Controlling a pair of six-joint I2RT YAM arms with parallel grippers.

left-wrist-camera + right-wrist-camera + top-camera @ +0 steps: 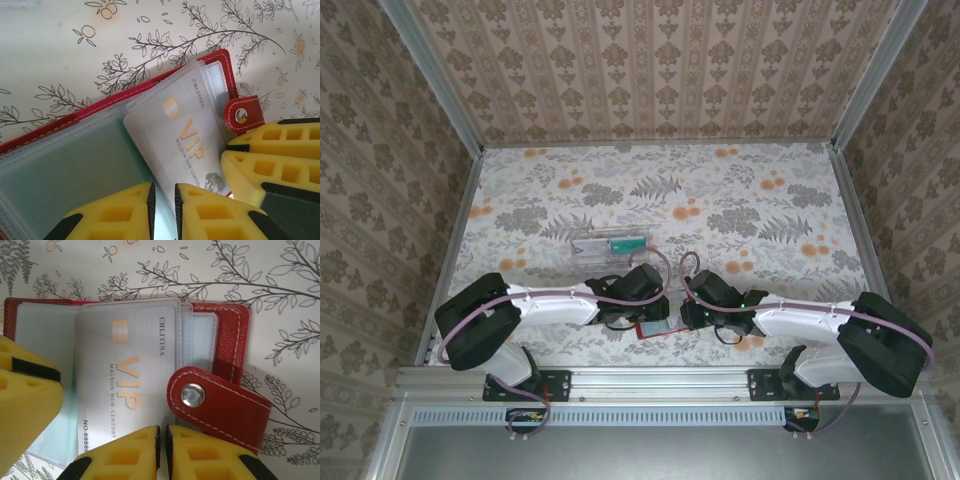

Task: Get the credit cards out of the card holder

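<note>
The red card holder lies open on the table between both grippers, its snap strap flapped out. A silver-white credit card printed "VIP" sticks partway out of a clear pocket and sits askew. My right gripper is closed to a thin gap on the card's near edge, beside the strap. My left gripper is part open over the card's left edge. The right gripper's yellow fingers press in close from the right.
A clear plastic tray stands a little beyond the grippers with a green card in it. The flowered tabletop stretches far and to both sides, walled by patterned panels. The arm bases sit on the rail at the near edge.
</note>
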